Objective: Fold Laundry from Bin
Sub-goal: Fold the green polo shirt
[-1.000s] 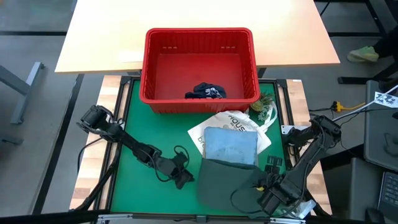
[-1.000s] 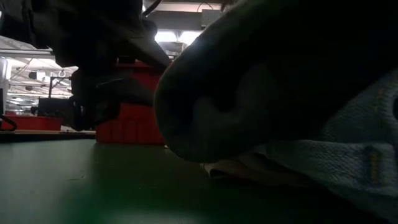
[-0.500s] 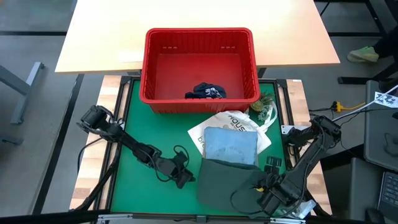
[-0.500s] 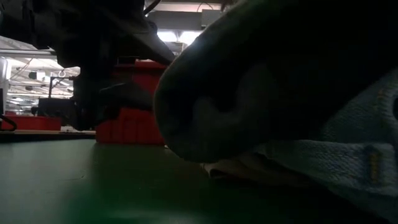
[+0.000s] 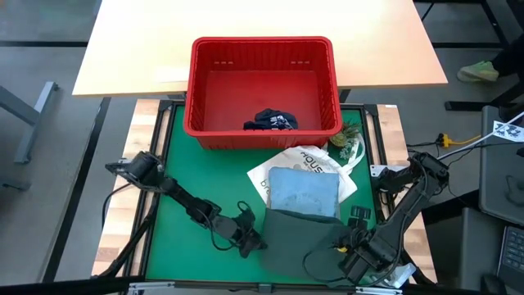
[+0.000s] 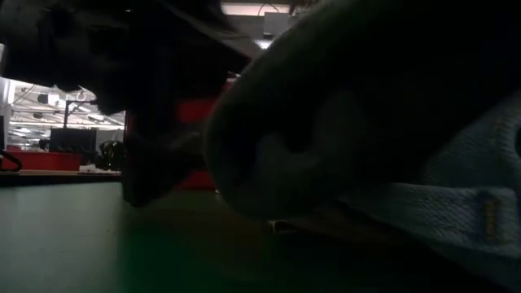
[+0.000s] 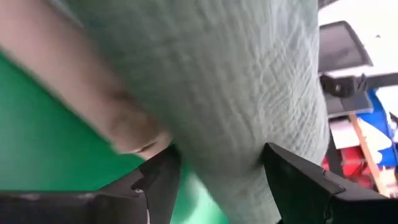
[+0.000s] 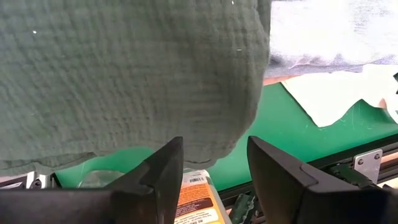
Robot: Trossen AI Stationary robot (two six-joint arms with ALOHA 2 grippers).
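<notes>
A green mat (image 5: 196, 164) is lying under both arms, with a red bin (image 5: 262, 88) sitting at its far edge, partly over a pale table (image 5: 246, 24) beyond. Inside the bin, near its front wall, navy shorts (image 5: 272, 122) are lying crumpled; their lettering is too small to read.

In front of the bin, right of the mat's middle, a stack is lying: a white tote (image 5: 309, 161) at the bottom, mostly covered, then a folded blue shirt (image 5: 304, 192), then an olive garment (image 5: 299, 238) overlapping the shirt's near edge and reaching toward the mat's near edge. A small leafy green thing (image 5: 347, 139) is sitting by the bin's right front corner, hard to identify.

The left gripper (image 5: 250, 242) is reaching low across the mat to the olive garment's left edge. In the left wrist view its fingers (image 7: 292, 174) are standing apart with the olive cloth (image 7: 249, 93) between them, not yet pinched.

The right gripper (image 5: 360, 260) is sitting at the garment's far right corner. Its fingers (image 8: 280, 174) are standing apart, the cloth's edge (image 8: 124, 74) hanging just ahead of them; whether they are touching it cannot be told.

The low view is mostly blocked by dark cloth (image 6: 366, 106) and an arm's shadowy bulk.
</notes>
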